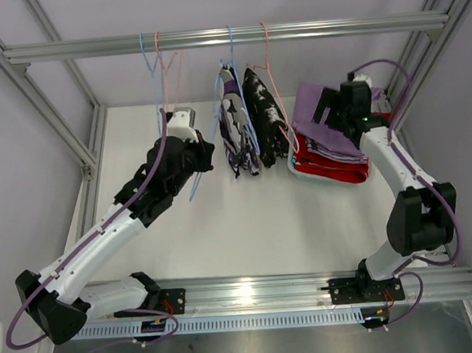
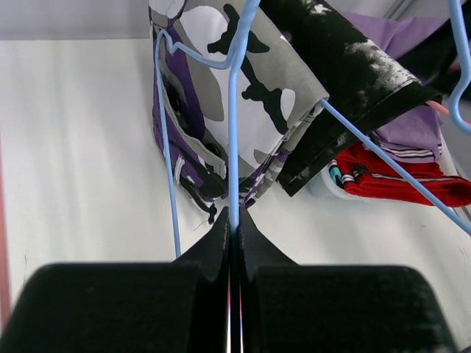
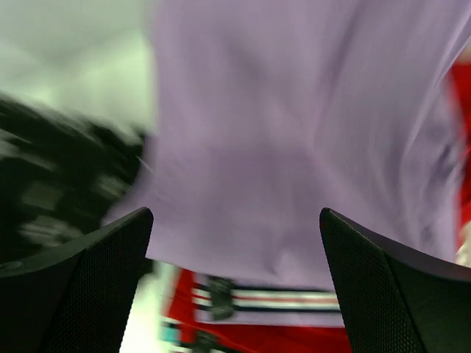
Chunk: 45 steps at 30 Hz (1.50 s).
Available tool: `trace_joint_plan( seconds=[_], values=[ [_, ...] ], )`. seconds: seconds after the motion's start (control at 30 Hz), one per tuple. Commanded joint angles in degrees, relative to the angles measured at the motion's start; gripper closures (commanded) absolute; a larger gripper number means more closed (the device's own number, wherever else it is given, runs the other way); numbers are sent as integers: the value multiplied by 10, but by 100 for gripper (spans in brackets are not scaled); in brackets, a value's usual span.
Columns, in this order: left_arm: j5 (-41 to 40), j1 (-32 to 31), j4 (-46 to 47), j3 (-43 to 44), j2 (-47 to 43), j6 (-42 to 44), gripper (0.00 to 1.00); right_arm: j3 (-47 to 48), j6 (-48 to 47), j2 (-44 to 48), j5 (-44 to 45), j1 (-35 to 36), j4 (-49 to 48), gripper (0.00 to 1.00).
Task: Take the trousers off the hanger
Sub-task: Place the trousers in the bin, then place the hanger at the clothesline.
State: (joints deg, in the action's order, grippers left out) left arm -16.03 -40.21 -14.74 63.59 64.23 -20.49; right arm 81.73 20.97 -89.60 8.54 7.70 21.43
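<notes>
The purple-white-black print trousers (image 1: 237,127) (image 2: 246,88) hang on a blue hanger (image 1: 231,50) from the top rail. Beside them, the black white-blotched trousers (image 1: 266,117) (image 2: 346,70) hang on a pink hanger (image 1: 266,43). My left gripper (image 1: 204,157) (image 2: 233,219) is shut on the blue hanger's wire (image 2: 233,147), just left of the print trousers. Lilac trousers (image 1: 320,121) (image 3: 294,132) lie on red ones (image 1: 333,167) (image 3: 309,340) at the right, with a teal edge (image 2: 335,173) under them. My right gripper (image 1: 338,107) (image 3: 235,220) is open over the lilac cloth, holding nothing.
Two empty hangers, blue (image 1: 146,57) and pink (image 1: 162,64), hang on the rail (image 1: 87,47) at the left. Aluminium frame posts (image 1: 55,117) stand on both sides. The white table (image 1: 248,224) lies below the hanging clothes.
</notes>
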Motion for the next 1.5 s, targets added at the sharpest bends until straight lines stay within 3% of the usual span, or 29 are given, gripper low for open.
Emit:
trace_joint_plan(
  seconds=[0.0,0.2,0.43,0.63,0.9,1.13,1.3,1.47],
  values=[
    [5,4,22,22,-22,3,100,-101,18,-42,-30,8,-5,1],
    [0,4,22,21,-24,2,99,-209,34,-46,-36,22,-55,1],
    [-1,4,21,21,-32,4,100,-148,24,-8,-25,24,21,1],
    [-11,4,23,26,-45,23,100,-114,28,97,-29,27,51,1],
    [-62,4,49,19,-83,90,100,-290,27,265,-72,46,-35,1],
    [-88,4,46,50,-68,125,99,-365,19,362,-78,46,-58,1],
    [-94,12,11,135,-32,142,100,-410,12,370,-131,46,-111,1],
    [-79,33,-36,204,16,106,100,-409,0,313,-162,43,-129,1]
  ],
)
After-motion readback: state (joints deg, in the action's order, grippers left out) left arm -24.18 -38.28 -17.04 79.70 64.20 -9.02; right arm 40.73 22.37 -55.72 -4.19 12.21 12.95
